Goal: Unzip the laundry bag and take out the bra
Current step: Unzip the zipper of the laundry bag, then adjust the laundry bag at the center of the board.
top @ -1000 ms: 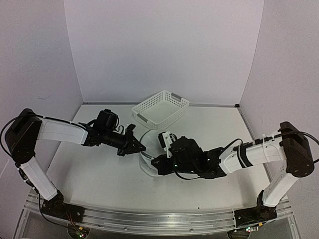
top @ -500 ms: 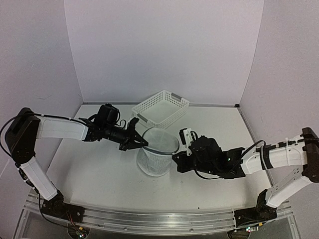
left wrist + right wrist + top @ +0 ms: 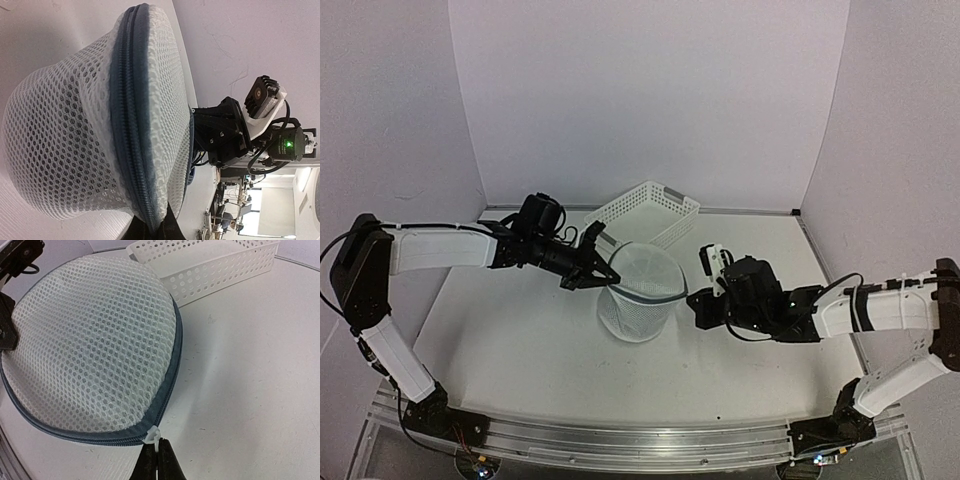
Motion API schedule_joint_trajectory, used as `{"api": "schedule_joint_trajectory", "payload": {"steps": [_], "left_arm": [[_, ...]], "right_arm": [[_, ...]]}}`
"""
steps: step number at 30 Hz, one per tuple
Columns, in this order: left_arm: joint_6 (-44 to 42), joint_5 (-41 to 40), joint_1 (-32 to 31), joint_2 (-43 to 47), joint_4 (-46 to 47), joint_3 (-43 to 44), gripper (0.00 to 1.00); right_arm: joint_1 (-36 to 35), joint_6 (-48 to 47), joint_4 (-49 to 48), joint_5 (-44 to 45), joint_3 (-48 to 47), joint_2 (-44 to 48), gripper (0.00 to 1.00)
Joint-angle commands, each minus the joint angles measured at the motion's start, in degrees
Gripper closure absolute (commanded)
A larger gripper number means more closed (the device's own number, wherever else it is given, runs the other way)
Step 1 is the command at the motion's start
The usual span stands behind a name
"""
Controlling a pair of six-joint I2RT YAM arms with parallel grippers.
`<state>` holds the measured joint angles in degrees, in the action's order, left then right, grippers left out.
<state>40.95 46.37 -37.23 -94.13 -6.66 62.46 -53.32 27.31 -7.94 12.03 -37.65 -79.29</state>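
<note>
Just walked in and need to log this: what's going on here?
Both arms hold a white mesh laundry bag standing on the table. The left gripper, jaws shut, pinches its top edge; the right gripper, jaws shut, pinches the white zipper pull. The zipper looks closed; a white basket sits behind.

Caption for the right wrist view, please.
Right gripper pinches the zipper pull of the mesh laundry bag; white basket behind.

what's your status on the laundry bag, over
Both shut: left gripper on laundry bag rim, right gripper on zipper pull. No bra in sight. Behind it the white basket, not in the way.
</note>
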Motion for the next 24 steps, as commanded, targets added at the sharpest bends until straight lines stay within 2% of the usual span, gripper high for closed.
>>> {"api": "schedule_joint_trajectory", "payload": {"steps": [1,8,16,20,24], "left_arm": [[-4.4,-0.9,0.8,0.1,-3.8,4.3,1.0],[-6.5,-4.1,1.1,-4.8,-6.7,9.2,1.0],[-9.0,-8.5,1.9,-8.9,-10.0,14.8,0.94],[-10.7,-11.7,2.8,-9.9,-13.3,18.1,0.84],[-11.9,-15.9,3.6,-9.4,-16.1,20.5,0.63]], "right_arm": [[0.9,0.1,-1.2,-1.3,2.9,3.9,1.0],[-4.1,4.8,-4.2,-1.8,5.6,5.6,1.0],[-9.6,9.1,-7.6,-1.0,2.5,-0.3,1.0],[-11.0,9.8,-7.8,-1.6,-1.4,-4.8,1.0],[-11.7,10.2,-8.1,-2.7,-5.0,-8.6,1.0]]}}
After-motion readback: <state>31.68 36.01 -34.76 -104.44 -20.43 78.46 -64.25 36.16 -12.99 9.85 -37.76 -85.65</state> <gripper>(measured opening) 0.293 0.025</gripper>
